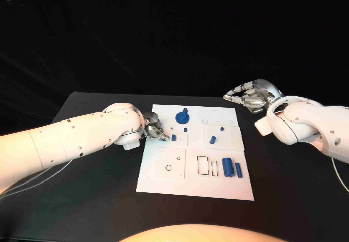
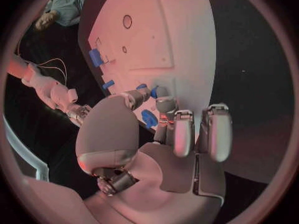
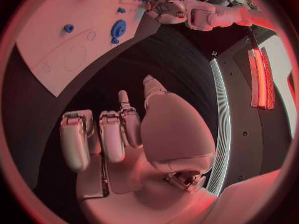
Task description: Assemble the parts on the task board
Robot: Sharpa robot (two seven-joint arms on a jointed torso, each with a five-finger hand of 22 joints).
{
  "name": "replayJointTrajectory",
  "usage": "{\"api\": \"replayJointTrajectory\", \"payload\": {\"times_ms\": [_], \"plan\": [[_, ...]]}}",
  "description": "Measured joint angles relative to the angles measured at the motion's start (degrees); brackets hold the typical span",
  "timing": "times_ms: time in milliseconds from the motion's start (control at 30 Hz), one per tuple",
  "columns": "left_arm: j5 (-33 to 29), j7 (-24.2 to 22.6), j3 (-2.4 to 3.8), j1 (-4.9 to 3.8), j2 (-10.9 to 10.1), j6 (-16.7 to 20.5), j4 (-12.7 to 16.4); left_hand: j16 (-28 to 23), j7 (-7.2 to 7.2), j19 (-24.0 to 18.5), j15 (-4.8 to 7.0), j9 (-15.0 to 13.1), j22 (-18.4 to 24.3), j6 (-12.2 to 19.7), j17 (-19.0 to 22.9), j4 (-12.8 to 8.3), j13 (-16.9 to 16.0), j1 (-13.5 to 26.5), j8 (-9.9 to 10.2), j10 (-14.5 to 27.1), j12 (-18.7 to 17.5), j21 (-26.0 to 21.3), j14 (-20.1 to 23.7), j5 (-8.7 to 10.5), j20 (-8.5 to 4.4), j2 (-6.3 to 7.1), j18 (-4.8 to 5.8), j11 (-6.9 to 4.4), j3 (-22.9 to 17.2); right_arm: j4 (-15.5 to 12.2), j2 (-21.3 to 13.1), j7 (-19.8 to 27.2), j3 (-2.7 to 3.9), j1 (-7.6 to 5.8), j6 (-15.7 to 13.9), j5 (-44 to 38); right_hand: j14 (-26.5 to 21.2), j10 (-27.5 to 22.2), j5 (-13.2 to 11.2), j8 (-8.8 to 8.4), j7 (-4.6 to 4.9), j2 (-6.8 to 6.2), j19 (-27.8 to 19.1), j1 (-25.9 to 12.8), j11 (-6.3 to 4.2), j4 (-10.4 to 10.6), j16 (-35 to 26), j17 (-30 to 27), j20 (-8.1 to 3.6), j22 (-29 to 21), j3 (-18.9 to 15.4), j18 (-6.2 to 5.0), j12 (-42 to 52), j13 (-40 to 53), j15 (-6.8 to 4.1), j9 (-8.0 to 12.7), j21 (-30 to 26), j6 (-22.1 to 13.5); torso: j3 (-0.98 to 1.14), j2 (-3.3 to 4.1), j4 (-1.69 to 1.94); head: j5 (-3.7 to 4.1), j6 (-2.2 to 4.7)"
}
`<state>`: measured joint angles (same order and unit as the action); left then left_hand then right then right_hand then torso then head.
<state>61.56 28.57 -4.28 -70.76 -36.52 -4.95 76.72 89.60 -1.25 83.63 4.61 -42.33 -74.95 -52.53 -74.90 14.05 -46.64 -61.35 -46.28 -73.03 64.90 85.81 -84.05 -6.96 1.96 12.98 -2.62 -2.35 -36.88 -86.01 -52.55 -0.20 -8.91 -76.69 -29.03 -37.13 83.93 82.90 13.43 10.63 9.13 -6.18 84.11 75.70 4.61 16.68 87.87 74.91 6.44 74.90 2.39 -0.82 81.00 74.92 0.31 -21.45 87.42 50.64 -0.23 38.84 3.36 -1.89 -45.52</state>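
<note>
Your left hand (image 1: 151, 129) fingers (image 2: 163, 106) pinch a small blue part (image 1: 174, 137) over the task board (image 1: 164, 181); right hand (image 1: 251, 96) fingers (image 3: 112, 134) spread, holding nothing, above the black tabletop (image 1: 95, 201) beside it.

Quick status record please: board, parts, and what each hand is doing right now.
task board: white plate mid-table
parts: blue round piece at far end; two blue bars at near right; small blue pieces mid-board
left hand: at board's left edge, fingertips on a small blue piece
right hand: off the board's far right corner, holds nothing
</note>
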Motion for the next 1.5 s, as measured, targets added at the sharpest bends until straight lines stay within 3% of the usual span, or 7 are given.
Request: {"api": "replayJointTrajectory", "payload": {"times_ms": [600,1100,1333,1500], "plan": [[-0.10,-0.03,0.05,-0.02,0.00,0.08,-0.80,0.21,-0.09,0.00,0.00,0.30,0.01,-0.09,0.00,1.59,0.20,0.31,0.00,0.00,0.00,0.00,0.01,0.01,0.00,-0.29,0.00,0.01,2.51,-0.06,-0.17,0.01,0.00,0.00,-0.04,-0.02,0.00,0.00,-0.26,0.00,0.00,0.01,0.00,-0.46,0.00,0.00,-0.23,-0.01,0.00,0.04,0.00,0.00,0.00,-0.01,0.00,0.00,-0.23,0.00,-0.04,-0.02,0.03,0.04,0.04],[-1.39,-0.01,0.52,0.02,-0.42,1.23,-1.10,0.21,-0.09,0.00,-0.01,1.25,0.02,-0.08,0.00,2.80,0.39,5.58,0.00,-0.19,0.55,-0.01,0.00,0.00,0.00,-0.77,0.00,0.20,11.03,0.06,-0.11,0.01,0.00,0.02,-0.04,-0.02,0.00,0.00,-0.25,0.22,0.00,0.07,0.00,-0.98,0.00,0.01,-0.23,-0.01,0.00,0.03,-0.33,0.00,0.00,-0.01,0.00,0.05,-0.23,0.00,-0.02,0.00,0.04,-0.07,-0.04],[-2.63,-0.02,0.65,0.03,-0.82,2.27,-1.24,0.21,-0.08,-0.01,-0.01,1.30,0.02,-0.08,0.00,2.77,0.54,5.88,0.01,-0.19,0.55,-0.01,0.01,0.00,0.00,-1.05,0.00,0.20,11.60,0.08,-0.11,0.01,0.00,0.03,-0.04,-0.03,0.00,0.00,-0.25,0.22,0.00,0.08,0.00,-0.98,0.00,0.00,-0.23,-0.01,0.00,0.03,-0.33,0.00,0.00,-0.01,0.00,0.05,-0.23,0.00,0.03,-0.02,0.02,-0.10,0.03],[-3.33,-0.12,1.07,0.01,-1.29,2.83,-1.22,0.21,-0.08,-0.01,-0.01,1.34,0.02,-0.08,0.00,2.55,0.71,5.88,0.02,-0.19,0.55,-0.01,0.01,0.00,0.00,-1.05,0.00,0.20,11.82,0.08,-0.16,0.01,0.00,0.06,-0.04,-0.04,0.00,0.00,-0.25,0.22,0.00,0.08,0.00,-0.98,0.00,0.00,-0.23,-0.01,0.00,0.03,-0.33,0.00,0.00,-0.01,0.00,0.04,-0.23,0.00,0.03,-0.05,0.02,-0.15,0.08]]}}
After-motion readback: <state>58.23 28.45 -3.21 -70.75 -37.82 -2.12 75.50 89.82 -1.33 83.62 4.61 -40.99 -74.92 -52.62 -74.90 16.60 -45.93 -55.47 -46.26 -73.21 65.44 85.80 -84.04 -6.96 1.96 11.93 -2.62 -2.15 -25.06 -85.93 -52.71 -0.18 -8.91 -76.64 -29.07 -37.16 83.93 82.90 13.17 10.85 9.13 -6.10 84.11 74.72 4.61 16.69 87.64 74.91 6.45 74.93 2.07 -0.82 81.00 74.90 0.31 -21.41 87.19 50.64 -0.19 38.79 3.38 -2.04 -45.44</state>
